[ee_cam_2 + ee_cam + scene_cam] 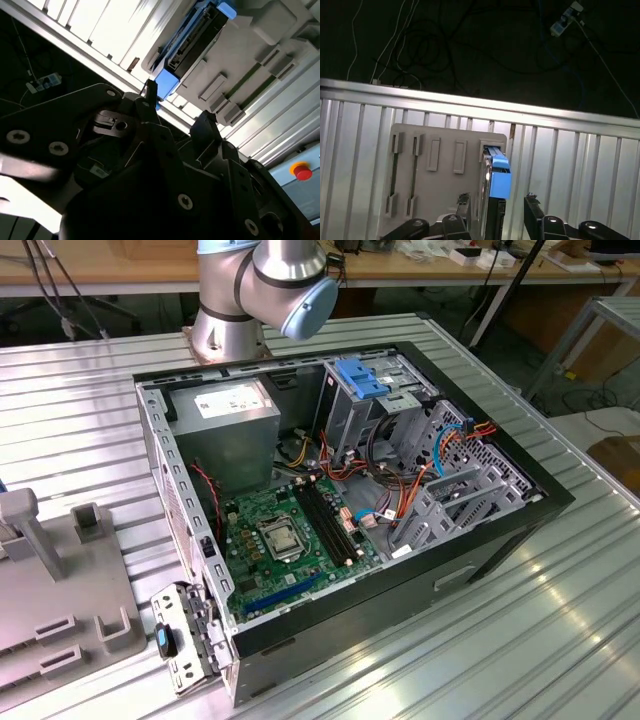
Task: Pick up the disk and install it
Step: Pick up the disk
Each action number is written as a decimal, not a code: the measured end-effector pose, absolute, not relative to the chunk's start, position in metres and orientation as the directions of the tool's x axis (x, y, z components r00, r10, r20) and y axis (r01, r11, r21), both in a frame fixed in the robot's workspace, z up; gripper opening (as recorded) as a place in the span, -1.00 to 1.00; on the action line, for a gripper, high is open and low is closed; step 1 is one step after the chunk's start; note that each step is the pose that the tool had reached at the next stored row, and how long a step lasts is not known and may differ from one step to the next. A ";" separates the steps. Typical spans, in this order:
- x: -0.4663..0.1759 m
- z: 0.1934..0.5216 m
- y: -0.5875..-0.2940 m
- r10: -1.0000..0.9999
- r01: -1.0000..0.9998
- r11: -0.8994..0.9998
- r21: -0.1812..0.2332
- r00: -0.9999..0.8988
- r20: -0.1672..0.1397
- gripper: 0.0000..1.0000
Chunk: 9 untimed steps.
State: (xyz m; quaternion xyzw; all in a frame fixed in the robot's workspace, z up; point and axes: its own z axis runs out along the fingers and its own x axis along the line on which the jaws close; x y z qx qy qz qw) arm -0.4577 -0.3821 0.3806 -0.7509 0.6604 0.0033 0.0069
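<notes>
The disk (500, 177) stands on edge in a slot of a grey fixture plate (435, 185), its bright blue carrier end facing up. In the second wrist view the disk (192, 42) shows as a dark slab with blue rails. My gripper (497, 204) hovers above it and is open. One black fingertip (465, 202) is on each side of the disk's line, and nothing is gripped. In the second wrist view the gripper (177, 107) sits short of the disk, apart from it.
The open computer case (500, 530) lies on the ribbed metal table, with a grey drive cage topped by a fixed blue bracket (362, 375). The grey fixture (60, 590) sits at the exterior view's left. A red button (302, 171) is nearby. The table edge (470, 102) borders a dark floor with cables.
</notes>
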 end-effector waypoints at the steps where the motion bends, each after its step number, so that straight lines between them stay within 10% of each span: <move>1: -0.458 0.379 -0.382 -0.992 -0.992 -0.128 -0.006 0.128 -0.014 0.09; 9: -0.459 0.364 -0.382 -0.994 -0.994 -0.106 -0.004 0.106 -0.014 0.09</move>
